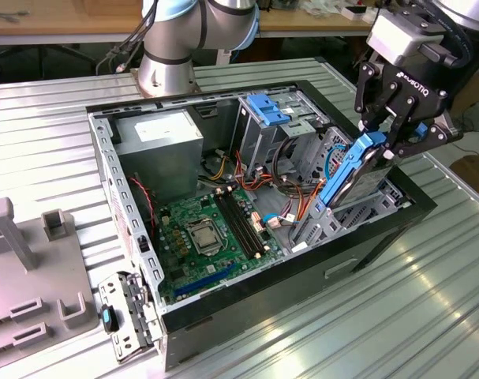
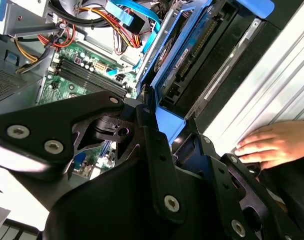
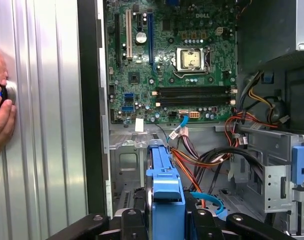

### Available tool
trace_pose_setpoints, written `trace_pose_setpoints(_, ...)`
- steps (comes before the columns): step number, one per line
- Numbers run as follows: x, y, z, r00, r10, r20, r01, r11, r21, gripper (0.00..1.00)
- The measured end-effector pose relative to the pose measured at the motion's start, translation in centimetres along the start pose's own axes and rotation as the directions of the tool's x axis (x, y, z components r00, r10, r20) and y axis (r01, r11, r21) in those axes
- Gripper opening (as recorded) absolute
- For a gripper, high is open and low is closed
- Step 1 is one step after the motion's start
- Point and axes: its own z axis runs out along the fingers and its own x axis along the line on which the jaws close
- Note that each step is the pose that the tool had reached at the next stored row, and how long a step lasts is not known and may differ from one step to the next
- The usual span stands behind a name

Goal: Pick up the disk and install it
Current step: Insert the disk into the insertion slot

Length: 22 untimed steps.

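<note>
The hand (image 1: 393, 144) grips the disk (image 1: 348, 178) by its top end. The disk slants down into the computer case (image 1: 302, 264).

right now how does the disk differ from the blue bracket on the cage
The disk is steeply tilted in the gripper, jaws shut on it; the bracket lies atop the cage. The disk is bright blue around dark grey; the bracket is paler. Both are blue.

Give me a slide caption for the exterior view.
The gripper holds the disk tilted, lower end inside the open computer case.
</note>
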Motion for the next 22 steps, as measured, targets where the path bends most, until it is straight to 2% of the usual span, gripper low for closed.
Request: trace_pose_setpoints(22, 0.07, 0.10, 1.81, 1.0000, 0.000, -0.0004, 0.000, 1.0000, 0.0000, 0.37)
